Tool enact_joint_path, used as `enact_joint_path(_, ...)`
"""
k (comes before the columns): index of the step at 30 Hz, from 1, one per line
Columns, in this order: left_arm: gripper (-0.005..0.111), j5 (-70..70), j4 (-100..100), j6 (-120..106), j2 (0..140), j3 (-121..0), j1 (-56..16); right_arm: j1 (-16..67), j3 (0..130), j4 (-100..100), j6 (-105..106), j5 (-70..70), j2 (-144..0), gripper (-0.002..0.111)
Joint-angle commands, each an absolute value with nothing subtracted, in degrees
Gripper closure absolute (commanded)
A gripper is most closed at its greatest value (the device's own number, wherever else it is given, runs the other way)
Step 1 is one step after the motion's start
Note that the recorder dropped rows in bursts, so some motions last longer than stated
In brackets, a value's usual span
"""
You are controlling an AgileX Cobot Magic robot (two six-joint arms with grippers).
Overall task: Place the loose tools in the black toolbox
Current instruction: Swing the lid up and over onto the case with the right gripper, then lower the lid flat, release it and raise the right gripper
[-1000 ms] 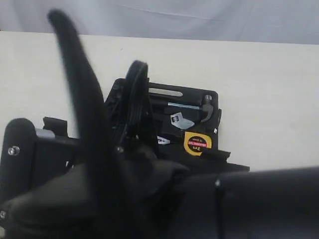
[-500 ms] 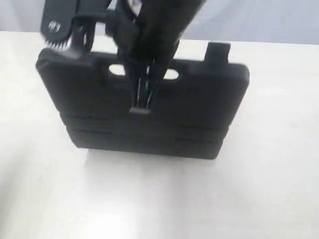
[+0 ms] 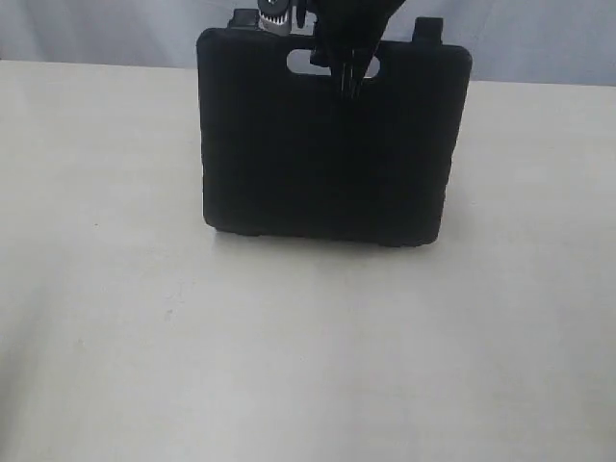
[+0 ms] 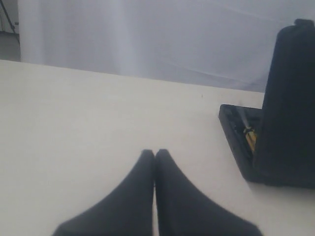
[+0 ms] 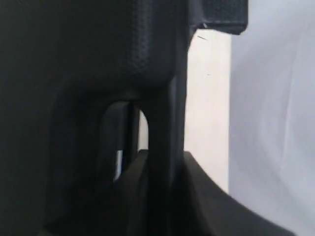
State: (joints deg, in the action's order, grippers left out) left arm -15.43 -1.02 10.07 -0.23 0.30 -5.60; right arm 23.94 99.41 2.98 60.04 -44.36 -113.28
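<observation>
The black toolbox stands near the table's far edge with one half raised upright, its outer face toward the exterior view. My right gripper comes over its top edge and is opening at the bar of the slot handle. From the left wrist view I see the toolbox side-on, its other half flat on the table. A bit of a yellow tool shows inside it; I cannot tell which one. The other loose tools are hidden. My left gripper is shut and empty above bare table, well apart from the toolbox.
A cream table stretches in front of the toolbox and to both sides. Pale curtain hangs behind the table's far edge. The left arm does not show in the exterior view.
A second ago the toolbox lay open with hammer, wrench and tape measure showing. The raised half has since swung up to upright and hides them. The arm blocking the exterior view has moved up to the top of the picture.
</observation>
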Motion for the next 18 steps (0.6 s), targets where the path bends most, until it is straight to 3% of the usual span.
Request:
enact_joint_path(1,0.107,-15.42,-1.06,10.05,0.0,0.0,-5.93,22.82,97.51,3.32,61.3,-44.19,-121.9,0.109)
enact_joint_path(5,0.107,-15.42,-1.06,10.05,0.0,0.0,-5.93,22.82,97.51,3.32,61.3,-38.63,-125.59,0.108)
enact_joint_path(7,0.107,-15.42,-1.06,10.05,0.0,0.0,-5.93,22.82,97.51,3.32,61.3,-36.96,-126.58,0.102)
enact_joint_path(13,0.107,-15.42,-1.06,10.05,0.0,0.0,-5.93,22.82,97.51,3.32,60.84,-34.05,-126.86,0.063)
enact_joint_path(18,0.107,-15.42,-1.06,10.05,0.0,0.0,-5.93,22.82,97.92,3.32,57.34,-32.14,-125.29,0.046)
